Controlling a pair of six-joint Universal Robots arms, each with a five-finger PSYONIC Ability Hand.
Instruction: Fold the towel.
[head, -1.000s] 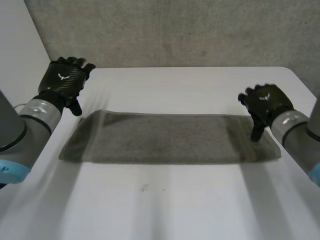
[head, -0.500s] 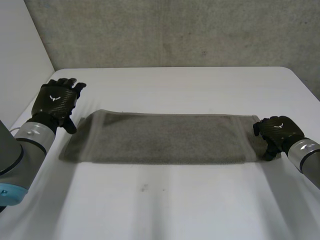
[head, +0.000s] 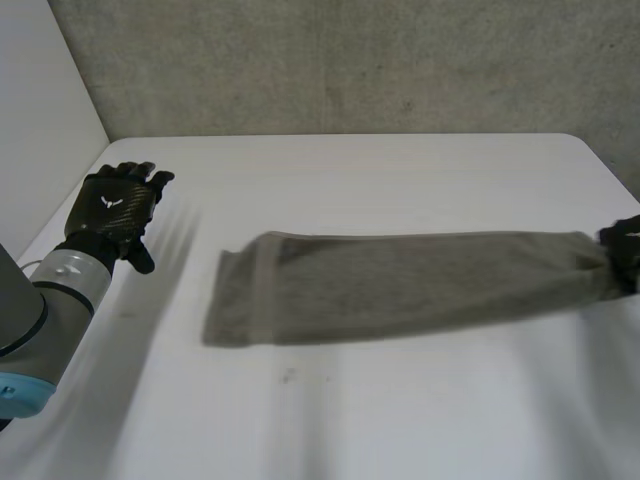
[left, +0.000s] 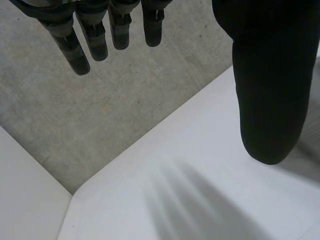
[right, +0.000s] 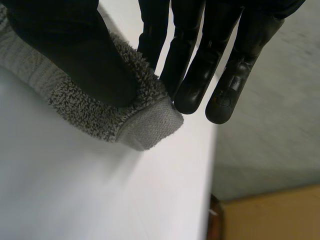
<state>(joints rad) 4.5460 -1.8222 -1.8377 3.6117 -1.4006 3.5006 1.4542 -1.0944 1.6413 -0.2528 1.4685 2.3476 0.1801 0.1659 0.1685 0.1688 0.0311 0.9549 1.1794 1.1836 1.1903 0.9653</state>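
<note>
A grey towel lies stretched across the white table, folded lengthwise into a long strip. Its right end is bunched and lifted at the table's right side. My right hand pinches that end corner of the towel between its thumb and fingers. My left hand hovers over the table's left side, well clear of the towel's left end, with its fingers straight and spread and its thumb apart from them.
A grey concrete wall stands behind the table. The table's right edge runs just beyond my right hand, with a wooden surface below it. A white panel stands at the left.
My right hand came down onto the towel's right end, shut on it and pulled it rightwards; the whole towel slid right and its end bunched. My left hand sank and drew back slightly.
</note>
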